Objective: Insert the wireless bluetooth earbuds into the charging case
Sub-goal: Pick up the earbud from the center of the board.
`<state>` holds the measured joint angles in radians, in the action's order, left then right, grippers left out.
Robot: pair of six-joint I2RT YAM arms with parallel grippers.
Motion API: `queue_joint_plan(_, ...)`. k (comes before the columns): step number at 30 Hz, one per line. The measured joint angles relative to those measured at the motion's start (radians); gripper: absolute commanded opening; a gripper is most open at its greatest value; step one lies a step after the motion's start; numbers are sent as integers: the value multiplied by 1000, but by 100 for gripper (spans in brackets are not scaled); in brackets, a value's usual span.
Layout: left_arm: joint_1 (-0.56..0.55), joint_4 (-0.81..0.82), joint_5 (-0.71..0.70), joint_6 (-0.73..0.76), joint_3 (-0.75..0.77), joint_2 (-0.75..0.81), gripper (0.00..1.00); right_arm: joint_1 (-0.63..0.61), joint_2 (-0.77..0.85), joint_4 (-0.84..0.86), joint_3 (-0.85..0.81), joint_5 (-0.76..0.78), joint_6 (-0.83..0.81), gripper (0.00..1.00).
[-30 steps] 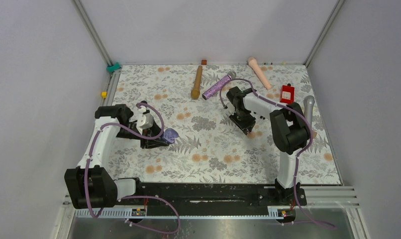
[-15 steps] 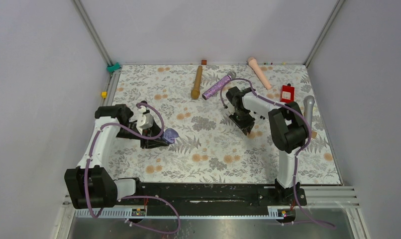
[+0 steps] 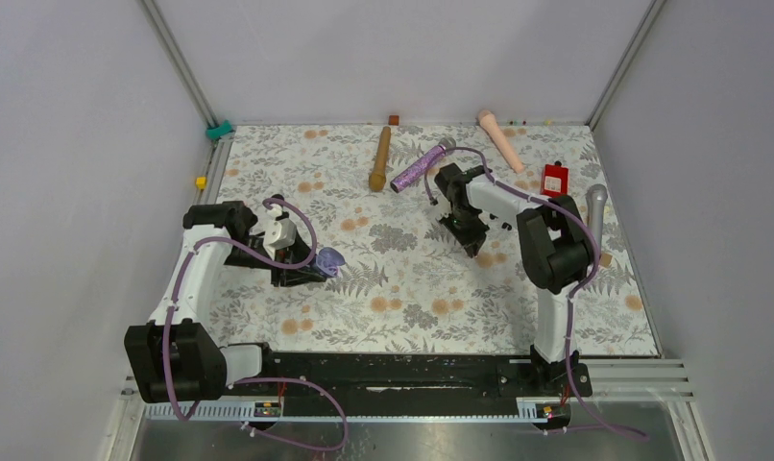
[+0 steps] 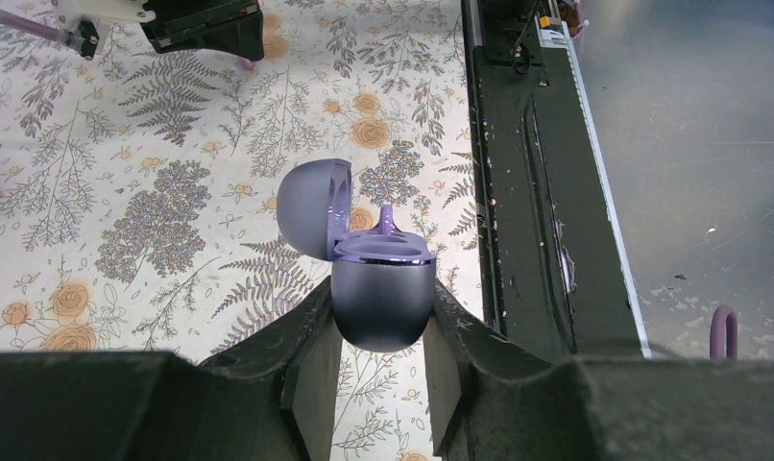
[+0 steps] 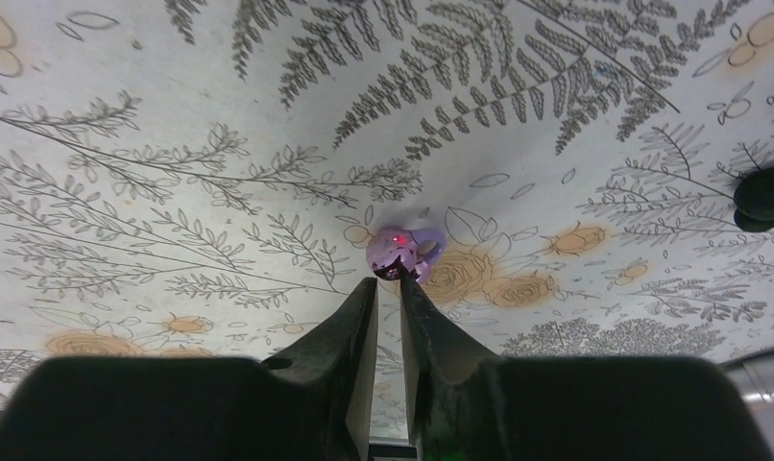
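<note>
My left gripper (image 3: pixel 309 270) is shut on the lilac charging case (image 4: pixel 381 298) and holds it upright with its lid (image 4: pixel 311 206) open. A small lilac stem (image 4: pixel 385 219) rises just behind the case's rim. The case also shows in the top view (image 3: pixel 331 259). My right gripper (image 5: pixel 388 280) is pinched on a tiny lilac earbud (image 5: pixel 403 252) with a red light, at its fingertips, close to the floral mat. In the top view the right gripper (image 3: pixel 471 239) is right of centre, well apart from the case. A small black rounded thing (image 5: pixel 765 192), maybe a black earbud, lies to the right.
At the back lie a wooden microphone (image 3: pixel 379 158), a glittery purple microphone (image 3: pixel 420 166) and a pink microphone (image 3: pixel 500 140). A red block (image 3: pixel 554 180) and a silver microphone (image 3: pixel 595 206) are at the right. The black base rail (image 4: pixel 527 192) runs beside the case.
My right gripper has shifted slightly back and left over the mat. The left arm and the case have not moved.
</note>
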<state>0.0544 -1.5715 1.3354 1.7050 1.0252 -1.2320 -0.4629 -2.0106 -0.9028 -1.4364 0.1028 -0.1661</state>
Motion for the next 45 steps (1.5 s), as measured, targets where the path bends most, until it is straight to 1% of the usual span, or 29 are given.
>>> queue_joint_plan(4, 0, 0, 0, 0, 0, 0, 0, -11, -14, -6, -27, -21, 10, 22)
queue_joint_plan(8, 0, 0, 0, 0, 0, 0, 0, -51, -23, -19, -68, -45, 19, 22)
queue_joint_plan(11, 0, 0, 0, 0, 0, 0, 0, -89, -46, -58, -153, -88, 32, 23)
queue_joint_plan(15, 4, 0, 0, 0, 0, 0, 0, -127, -86, -85, -286, -130, 44, 26)
queue_joint_plan(18, 7, 0, 0, 0, 0, 0, 0, -139, -82, -80, -315, -151, 47, 25)
queue_joint_plan(22, 7, 0, 0, 0, 0, 0, 0, -131, -40, -50, -247, -161, 59, 22)
queue_joint_plan(24, 8, 0, 0, 0, 0, 0, 0, -113, -13, -37, -197, -171, 73, 20)
queue_joint_plan(27, 8, 0, 0, 0, 0, 1, 0, -72, 18, -11, -133, -174, 98, 20)
queue_joint_plan(32, 8, 0, 0, 0, 0, 12, 0, -8, 45, 41, -31, -143, 152, 23)
queue_joint_plan(35, 8, 0, 0, 0, 0, 15, 0, 10, 52, 64, 3, -103, 181, 28)
queue_joint_plan(40, 8, 0, 0, 0, 0, 15, 0, 15, 60, 86, 21, -61, 203, 34)
queue_joint_plan(45, 8, 0, 0, 0, 0, 15, 0, 15, 60, 101, 21, -32, 209, 37)
